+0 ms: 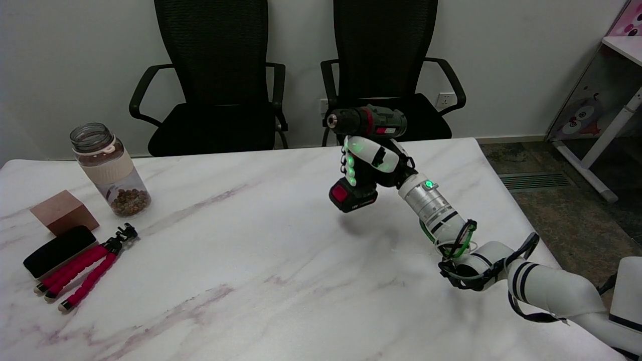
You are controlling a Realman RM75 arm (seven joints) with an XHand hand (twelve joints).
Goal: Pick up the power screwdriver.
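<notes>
The power screwdriver is dark green and black with a red collar and a red-and-black battery pack at its foot. My right hand grips its handle, fingers wrapped around it. The tool hangs upright above the marble table, clear of the surface, with its chuck pointing left. A shadow lies on the table below it. The handle itself is mostly hidden by my fingers.
At the table's left stand a clear jar of brown pellets, a wooden block, a black case and a red-legged mini tripod. Two black office chairs stand behind the far edge. The table's right edge drops off near my forearm.
</notes>
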